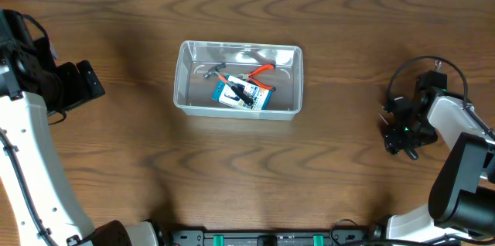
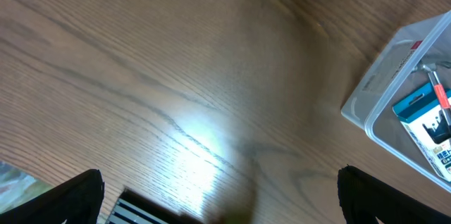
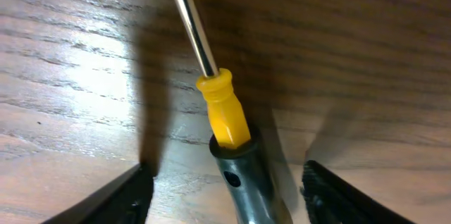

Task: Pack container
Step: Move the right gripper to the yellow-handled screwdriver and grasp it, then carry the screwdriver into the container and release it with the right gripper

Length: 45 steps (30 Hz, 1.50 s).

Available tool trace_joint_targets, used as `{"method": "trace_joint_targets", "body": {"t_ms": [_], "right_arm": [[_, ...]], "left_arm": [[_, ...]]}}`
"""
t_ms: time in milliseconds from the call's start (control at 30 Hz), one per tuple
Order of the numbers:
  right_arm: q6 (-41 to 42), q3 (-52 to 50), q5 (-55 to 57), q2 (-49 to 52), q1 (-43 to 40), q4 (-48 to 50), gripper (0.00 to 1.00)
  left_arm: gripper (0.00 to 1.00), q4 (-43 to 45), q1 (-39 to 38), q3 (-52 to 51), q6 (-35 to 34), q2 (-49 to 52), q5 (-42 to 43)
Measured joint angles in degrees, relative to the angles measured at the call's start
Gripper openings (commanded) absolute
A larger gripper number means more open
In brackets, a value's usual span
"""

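The container [image 1: 184,83] is a clear rectangular tub at the table's middle. It holds orange-handled pliers [image 1: 261,70], a small blue-and-white box [image 1: 241,95] and a grey metal tool [image 1: 214,70]. The tub's corner also shows in the left wrist view [image 2: 384,69]. My right gripper [image 1: 402,134] is low over the table at the right. In the right wrist view it [image 3: 225,185] is open, its fingers either side of a screwdriver [image 3: 222,118] with a yellow and grey handle that lies on the wood. My left gripper [image 2: 222,196] is open and empty at the far left [image 1: 81,83].
The table is dark brown wood [image 1: 232,169]. The table's front edge with a black rail [image 1: 263,238] runs along the bottom. The left arm's white links [image 1: 31,161] stand over the left side.
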Motion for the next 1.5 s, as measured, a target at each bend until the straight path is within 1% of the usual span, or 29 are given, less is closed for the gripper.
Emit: {"method": "trace_joint_targets", "body": {"t_ms": [100, 200, 333, 400, 500, 600, 733, 800, 900, 933, 1000, 1067, 1100, 1267, 1400, 1500], "right_arm": [[0.1, 0.0, -0.6, 0.0, 0.0, 0.2, 0.61], [0.1, 0.0, -1.0, 0.0, 0.0, 0.5, 0.59], [0.1, 0.0, -1.5, 0.0, 0.0, 0.9, 0.52], [0.3, 0.0, -1.7, 0.0, 0.0, 1.3, 0.51], [0.4, 0.0, -2.1, 0.0, 0.0, 1.6, 0.43], [0.5, 0.0, -2.4, 0.0, 0.0, 1.8, 0.41], [0.5, 0.0, -2.6, 0.0, 0.0, 2.1, 0.28], [0.7, 0.0, -2.8, 0.0, 0.0, 2.1, 0.27], [0.6, 0.0, -2.8, 0.0, 0.0, 2.3, 0.17], [0.7, 0.0, -2.8, 0.0, 0.0, 2.3, 0.16], [0.8, 0.0, -2.7, 0.0, 0.0, 2.4, 0.15], [0.8, 0.0, -2.7, 0.0, 0.0, 2.4, 0.09], [0.7, 0.0, -2.7, 0.0, 0.0, 2.4, 0.02], [1.3, 0.0, -3.0, 0.0, 0.0, 3.1, 0.01], [5.6, 1.2, -3.2, 0.6, 0.2, 4.5, 0.01], [8.7, 4.4, -3.4, 2.5, 1.3, 0.9, 0.01]], "left_arm": [[0.98, 0.0, 0.0, 0.0, 0.0, 0.0, 0.0], [0.98, 0.0, 0.0, 0.0, 0.0, 0.0, 0.0], [0.98, 0.0, 0.0, 0.0, 0.0, 0.0, 0.0], [0.98, 0.0, 0.0, 0.0, 0.0, 0.0, 0.0], [0.98, 0.0, 0.0, 0.0, 0.0, 0.0, 0.0], [0.98, 0.0, 0.0, 0.0, 0.0, 0.0, 0.0], [0.98, 0.0, 0.0, 0.0, 0.0, 0.0, 0.0], [0.98, 0.0, 0.0, 0.0, 0.0, 0.0, 0.0], [0.98, 0.0, 0.0, 0.0, 0.0, 0.0, 0.0], [0.98, 0.0, 0.0, 0.0, 0.0, 0.0, 0.0], [0.98, 0.0, 0.0, 0.0, 0.0, 0.0, 0.0], [0.98, 0.0, 0.0, 0.0, 0.0, 0.0, 0.0], [0.98, 0.0, 0.0, 0.0, 0.0, 0.0, 0.0], [0.98, 0.0, 0.0, 0.0, 0.0, 0.0, 0.0], [0.98, 0.0, 0.0, 0.0, 0.0, 0.0, 0.0], [0.98, 0.0, 0.0, 0.0, 0.0, 0.0, 0.0]]}}
